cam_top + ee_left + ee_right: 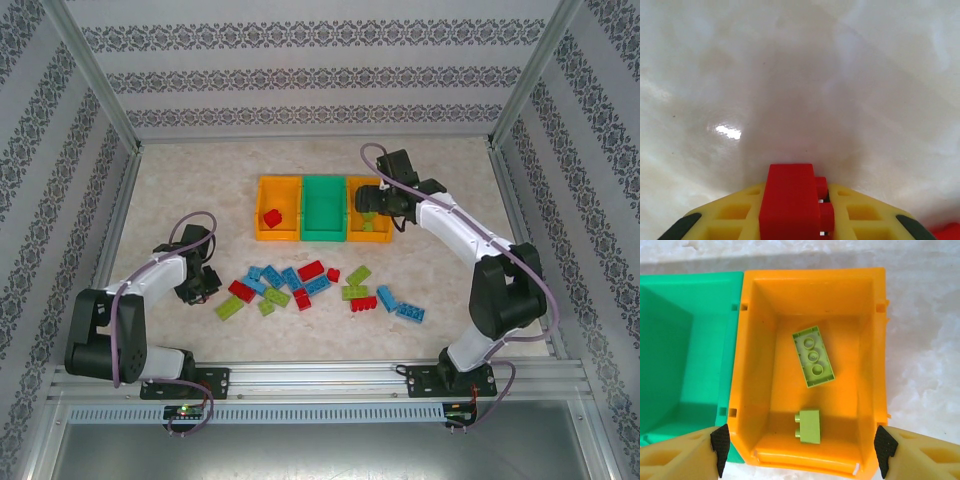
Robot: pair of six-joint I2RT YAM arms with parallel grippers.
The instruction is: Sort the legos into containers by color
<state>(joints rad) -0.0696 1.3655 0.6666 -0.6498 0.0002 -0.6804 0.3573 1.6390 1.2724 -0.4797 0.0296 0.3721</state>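
Progress: early, by my judgement; three bricks sit in bins, one is in hand, and most of the legos (310, 285) lie on the table (200, 190)
Left orange bin (262, 210): one red brick (271, 218) inside, toward its near left part
Green bin (322, 185): between the two orange ones; I see no brick in it
Right orange bin (747, 340): two lime green bricks on its floor; a long one (813, 356) studs down and skewed; a short one (808, 426) on its side by the near wall
Left gripper (197, 285): jaws clamped on a red brick (790, 200); low over bare table at the left end of the pile
Right gripper (802, 450): jaws apart with nothing between them; it hangs above the right orange bin
Left to do: I judge the held red brick goes to the left orange bin; every blue brick is unsorted, plus several red and lime
Look of the legos: small, glossy, hard plastic with round studs; scattered loosely, some touching, well short of the bins
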